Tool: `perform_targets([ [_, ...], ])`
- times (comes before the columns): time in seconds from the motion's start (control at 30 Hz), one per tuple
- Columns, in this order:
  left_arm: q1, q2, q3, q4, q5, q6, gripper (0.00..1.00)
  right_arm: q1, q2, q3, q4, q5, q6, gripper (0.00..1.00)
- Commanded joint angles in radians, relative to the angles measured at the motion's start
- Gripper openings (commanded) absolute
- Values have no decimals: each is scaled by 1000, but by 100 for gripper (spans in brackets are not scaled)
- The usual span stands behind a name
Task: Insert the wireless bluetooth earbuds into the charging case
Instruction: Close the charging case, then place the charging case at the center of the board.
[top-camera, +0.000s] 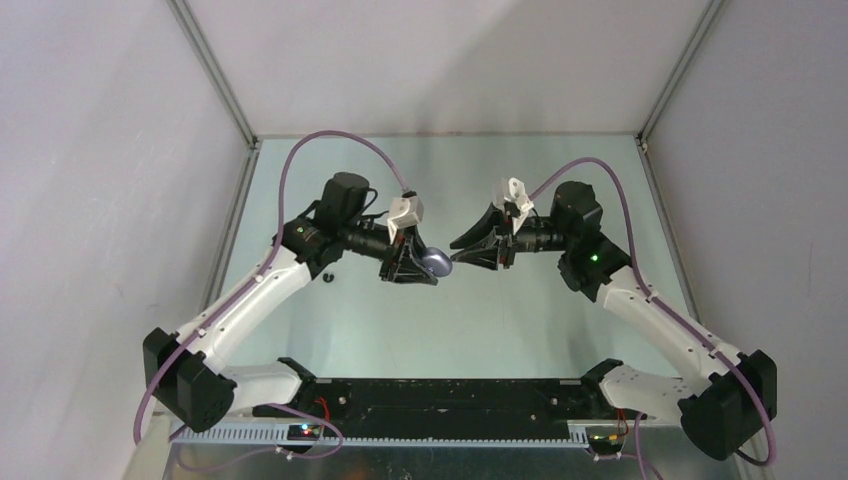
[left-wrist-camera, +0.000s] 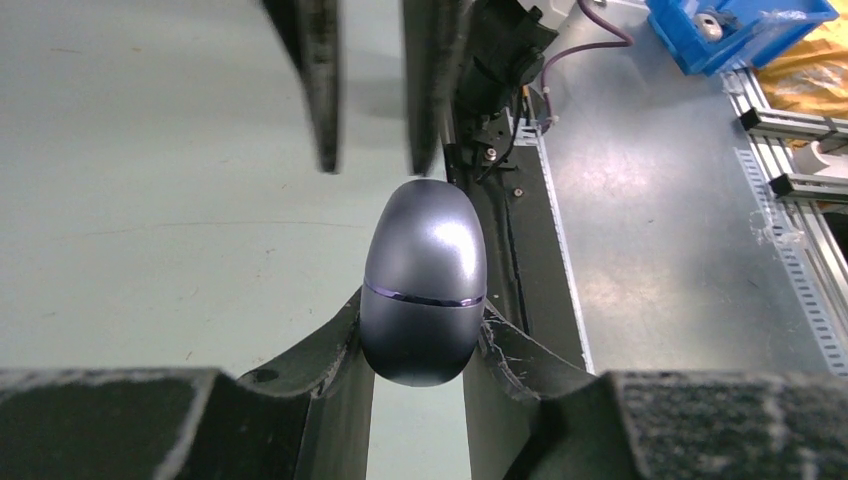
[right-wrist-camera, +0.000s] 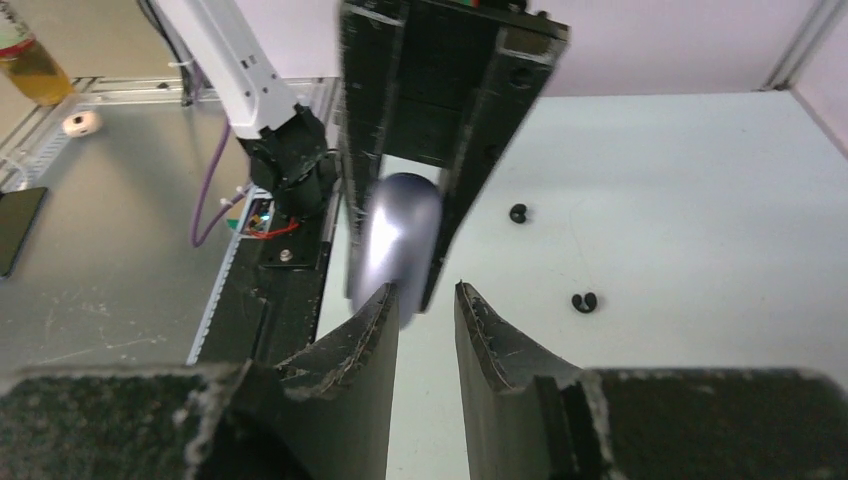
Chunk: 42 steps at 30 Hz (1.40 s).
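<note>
Charging case (left-wrist-camera: 424, 250), an egg-shaped shell of grey-violet metal, sits clamped in the left gripper (left-wrist-camera: 422, 305). Both fingers press its lower half from either side, and the rounded upper end sticks out past the tips. A thin seam runs around its middle with the two halves closed on each other. The top view shows it held up off the table (top-camera: 480, 320), over the middle and roughly halfway between the near and far edges.

Just beyond the case's free end is the right gripper (right-wrist-camera: 426, 290), coming in from the opposite side to face the left one. Its fingers stand a little apart, with bare table showing through the narrow gap and nothing between them. One fingertip is right beside the top of the case. I cannot tell whether it touches, because the case is blurred in the right wrist view.

Farther on, two glossy black earbuds lie on the table toward its left side. One (right-wrist-camera: 584, 301) is closer to the grippers and the other (right-wrist-camera: 518, 212) lies a short way past it. They are apart from each other and well clear of both claws.

Past the table's near edge, off to the side in the left wrist view, stands a blue bin (left-wrist-camera: 700, 45).
</note>
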Motion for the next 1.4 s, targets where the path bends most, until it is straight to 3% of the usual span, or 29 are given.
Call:
perform_targets([
  [0.0,0,8,43,71,-53,-41,13,-6,-26,49,24,-82,16,32],
  [0.23,2,-3,38,99,-146,-62,13,-93,-54,47,29,-9,47,39],
  [0.37,17,-8,33,133,-211,-91,13,-165,-83,48,5,83,57,64],
  [0.47,44,-10,31,150,-265,-114,13,-219,-100,47,-19,135,52,94],
  [0.5,52,-9,32,161,-289,-124,13,-238,-101,47,-28,150,53,98],
  [0.7,140,20,73,124,-385,-87,13,-308,-86,47,-49,150,71,99],
  [1.07,393,163,124,25,-416,-41,12,-351,-80,19,-26,120,74,99],
  [1.37,582,403,200,1,-436,-141,11,-380,-77,10,-18,114,71,99],
])
